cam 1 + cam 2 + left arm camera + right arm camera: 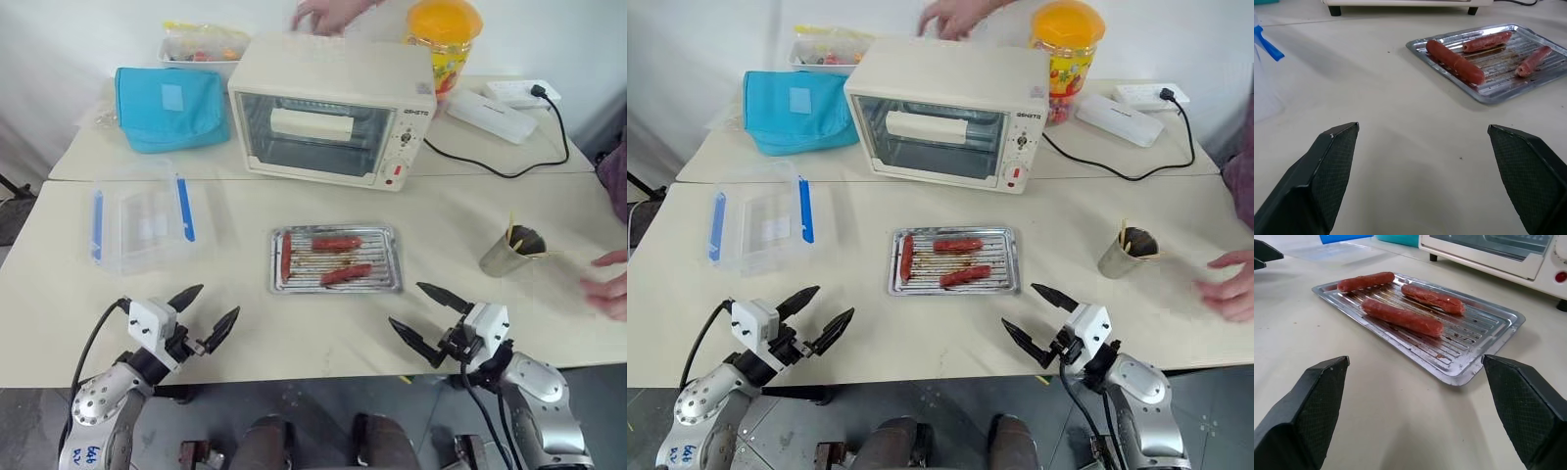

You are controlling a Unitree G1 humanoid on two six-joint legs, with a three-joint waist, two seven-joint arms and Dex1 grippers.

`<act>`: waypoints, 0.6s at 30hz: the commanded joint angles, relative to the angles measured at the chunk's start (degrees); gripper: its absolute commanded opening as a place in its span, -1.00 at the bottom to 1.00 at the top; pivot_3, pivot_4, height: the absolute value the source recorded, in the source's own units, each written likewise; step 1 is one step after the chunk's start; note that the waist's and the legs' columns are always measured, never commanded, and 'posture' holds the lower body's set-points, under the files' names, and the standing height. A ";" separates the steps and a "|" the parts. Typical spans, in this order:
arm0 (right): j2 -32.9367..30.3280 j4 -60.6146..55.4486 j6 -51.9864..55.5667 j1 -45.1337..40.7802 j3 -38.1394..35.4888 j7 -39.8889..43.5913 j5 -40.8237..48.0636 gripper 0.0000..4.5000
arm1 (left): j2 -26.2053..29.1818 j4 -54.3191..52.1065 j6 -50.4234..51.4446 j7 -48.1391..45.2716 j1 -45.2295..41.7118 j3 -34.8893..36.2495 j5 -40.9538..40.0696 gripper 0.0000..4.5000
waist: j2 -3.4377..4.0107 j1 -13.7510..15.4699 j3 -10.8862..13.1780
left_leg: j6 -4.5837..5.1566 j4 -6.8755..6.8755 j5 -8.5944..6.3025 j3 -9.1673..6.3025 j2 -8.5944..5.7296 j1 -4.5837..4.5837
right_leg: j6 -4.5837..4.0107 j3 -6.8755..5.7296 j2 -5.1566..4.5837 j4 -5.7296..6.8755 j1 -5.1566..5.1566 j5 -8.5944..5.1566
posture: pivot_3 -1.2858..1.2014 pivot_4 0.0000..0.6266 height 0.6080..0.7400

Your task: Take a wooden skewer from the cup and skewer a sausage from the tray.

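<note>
A silver ridged tray (392, 257) lies mid-table and holds three reddish sausages (336, 242). A steel cup (505, 257) with wooden skewers (510, 231) sticking out stands to the tray's right. My left gripper (204, 314) is open near the table's front edge, left of the tray, with nothing between its fingers. My right gripper (429, 314) is open and empty too, in front of the tray's right end and nearer than the cup. The right wrist view looks straight at the tray (1501, 318) and its sausages (1401, 317).
A cream toaster oven (333, 110) stands behind the tray. A clear plastic box with blue clips (142, 221) sits at left, a teal pouch (171, 106) behind it. An orange-lidded jar (444, 39) and a power strip (522, 93) are at the back. A person's hands (609, 284) reach in.
</note>
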 commanded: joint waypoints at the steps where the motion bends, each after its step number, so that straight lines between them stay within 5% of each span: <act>1: -0.72 -3.20 0.86 -0.41 -0.20 0.76 1.70 1.00 | -0.26 -3.59 -1.00 -1.67 1.45 0.37 -2.88 0.99 | 0.00 0.01 0.00 | 0.00 0.00 0.00 0.00 0.00 0.00 | 0.00 0.00 0.00 0.00 0.00 0.00 | 0.03 -0.52 1.00; 18: -4.01 -5.90 4.40 0.06 -0.27 7.20 3.61 1.00 | 3.55 -2.95 -0.02 -3.93 0.97 2.85 -4.56 0.99 | 0.00 0.04 0.00 | 0.00 0.01 0.00 -0.01 0.00 0.00 | 0.00 0.00 0.00 -0.01 0.01 0.00 | 0.03 -0.52 1.00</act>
